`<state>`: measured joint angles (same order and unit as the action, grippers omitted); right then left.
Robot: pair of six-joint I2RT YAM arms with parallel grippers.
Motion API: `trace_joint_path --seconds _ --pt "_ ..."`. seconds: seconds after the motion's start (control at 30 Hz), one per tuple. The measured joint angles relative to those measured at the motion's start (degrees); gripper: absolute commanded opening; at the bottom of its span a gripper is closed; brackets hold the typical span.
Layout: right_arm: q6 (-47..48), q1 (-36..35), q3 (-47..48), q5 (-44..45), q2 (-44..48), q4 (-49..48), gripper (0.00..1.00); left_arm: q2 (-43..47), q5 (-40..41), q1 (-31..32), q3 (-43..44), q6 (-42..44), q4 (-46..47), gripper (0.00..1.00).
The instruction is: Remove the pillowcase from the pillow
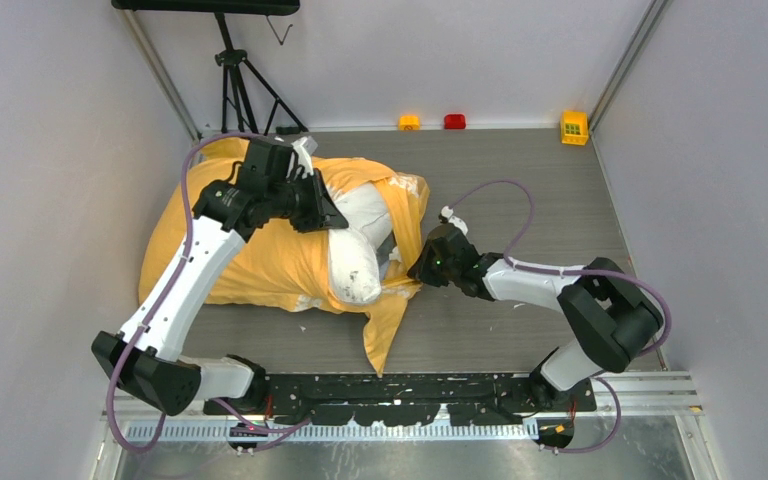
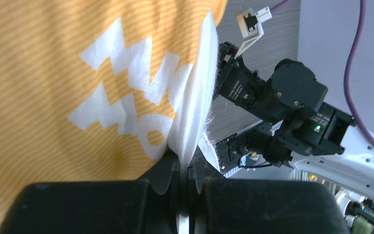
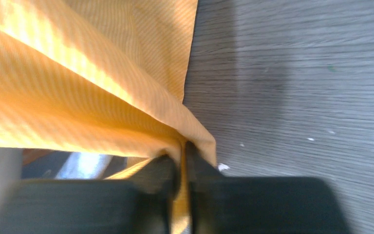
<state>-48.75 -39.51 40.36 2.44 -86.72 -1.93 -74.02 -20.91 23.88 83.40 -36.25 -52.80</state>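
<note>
From above: anchors the pillow [image 1: 355,265] with the left gripper [image 1: 332,218], grips the pillowcase [image 1: 260,262] hem with the right gripper [image 1: 418,268], pillow's bare end between them. Left wrist: clamps white cloth, orange print leftward. Right wrist: pinches an orange fold, table [image 3: 297,73] rightward. Toy blocks [image 1: 574,126] far beyond, no obstacle.

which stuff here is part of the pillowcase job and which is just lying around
In the job:
pillowcase
pillow
left gripper, shut on the pillow's white fabric
right gripper, pinching the pillowcase edge

Lying about:
orange block
red block
yellow block
tripod
</note>
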Motion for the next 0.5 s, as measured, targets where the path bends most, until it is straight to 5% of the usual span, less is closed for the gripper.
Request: trace_joint_path --seconds 0.17,0.5 --pt "6.64 0.37 -0.48 -1.11 6.62 4.68 0.76 4.92 -0.90 0.20 -5.55 2.10 2.36 0.00" --pt "17.62 -0.46 3.43 -4.44 14.14 6.71 0.82 10.01 -3.45 0.63 -9.77 5.77 2.40 0.00"
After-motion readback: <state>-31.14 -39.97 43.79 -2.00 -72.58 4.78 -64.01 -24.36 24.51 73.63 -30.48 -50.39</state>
